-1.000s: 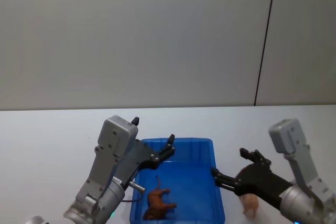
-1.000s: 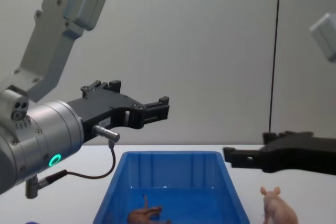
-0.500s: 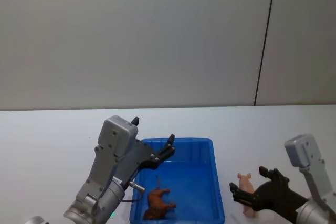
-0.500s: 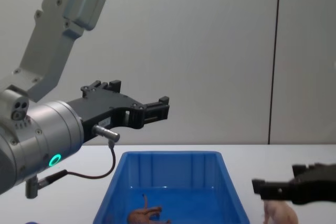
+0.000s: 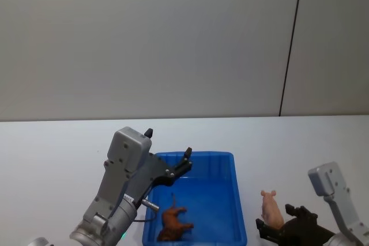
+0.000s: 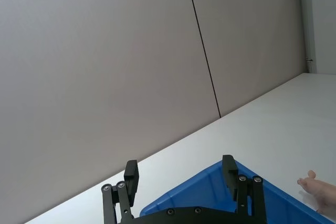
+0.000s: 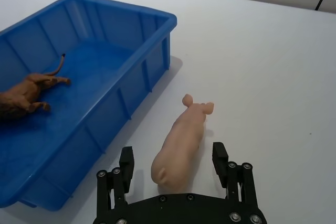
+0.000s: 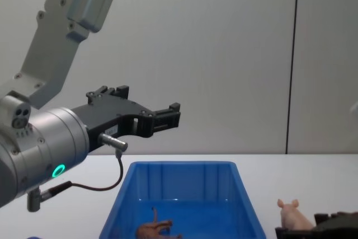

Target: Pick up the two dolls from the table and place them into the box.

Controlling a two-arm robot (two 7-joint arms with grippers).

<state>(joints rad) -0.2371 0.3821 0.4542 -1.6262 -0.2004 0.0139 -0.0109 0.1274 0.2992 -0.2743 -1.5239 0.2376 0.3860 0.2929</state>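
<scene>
The pale pink pig doll (image 7: 181, 145) stands on the white table (image 7: 262, 51) just right of the blue box (image 7: 121, 9). My right gripper (image 7: 173, 151) is open and low behind it, its fingers on either side of the pig's rear and starting to close. In the head view the pig (image 5: 271, 210) is ahead of that gripper (image 5: 282, 224). The reddish-brown doll (image 5: 174, 223) lies on its side inside the box (image 5: 196, 155). My left gripper (image 5: 167, 145) hangs open and empty above the box's left rear part.
A grey wall with a dark vertical seam (image 5: 291, 44) rises behind the table. Bare white tabletop (image 5: 57, 142) stretches to the left of the box and to the right beyond the pig.
My right gripper has pulled back from the box's right edge and dropped low behind the pig, its fingers now on either side of it. The left arm and both dolls stayed put.
</scene>
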